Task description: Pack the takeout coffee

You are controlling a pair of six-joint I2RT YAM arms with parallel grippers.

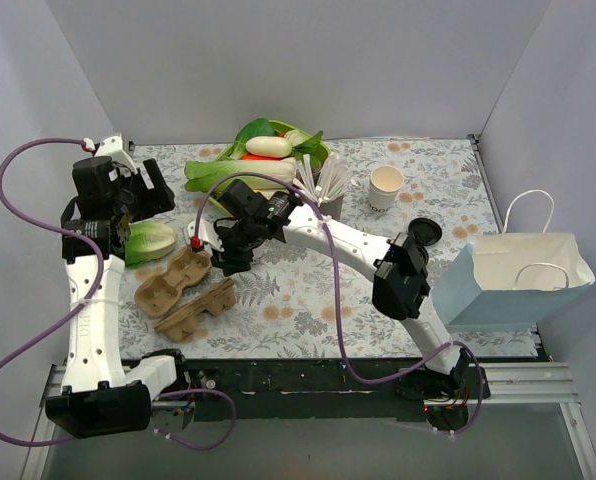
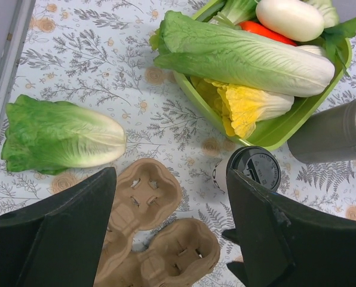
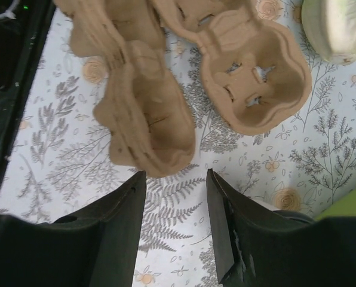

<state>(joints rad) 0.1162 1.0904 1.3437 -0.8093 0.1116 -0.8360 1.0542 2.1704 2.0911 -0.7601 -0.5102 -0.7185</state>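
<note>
The left claw (image 2: 171,173) is hanging spread. Its two dark fingers (image 2: 52,239) are filling the bottom of its own view, with nothing between them but a brown cardboard carrier (image 2: 148,197) lying below. Just past the right-hand finger, the takeout coffee (image 2: 252,168) is sitting on the counter (image 2: 94,72) with its black lid on, between that carrier and the green tray (image 2: 273,134) of vegetables. The finger is hiding its lower part, so I cannot tell whether it is standing square or leaning.

The right claw (image 3: 175,176) is hovering partly spread and gripping nothing. It is over bare counter, just beside the end of a second carrier (image 3: 148,119) that is lying askew next to the first.

With both claws holding nothing, I am judging this to be the pick-up step. The cup is lidded but not yet in a carrier, nor in the blue paper bag (image 1: 518,280) at the counter's right edge.

The next move is calling for one claw to close around the cup's body below the lid. It should be steering clear of the grey straw cup (image 2: 333,131) and the tray, and carrying the cup upright into a well of the open carrier. The right claw is looking better placed for this.

A lidless paper cup (image 1: 386,185) and a loose black lid (image 1: 425,232) are sitting well apart from all this, toward the back right.
</note>
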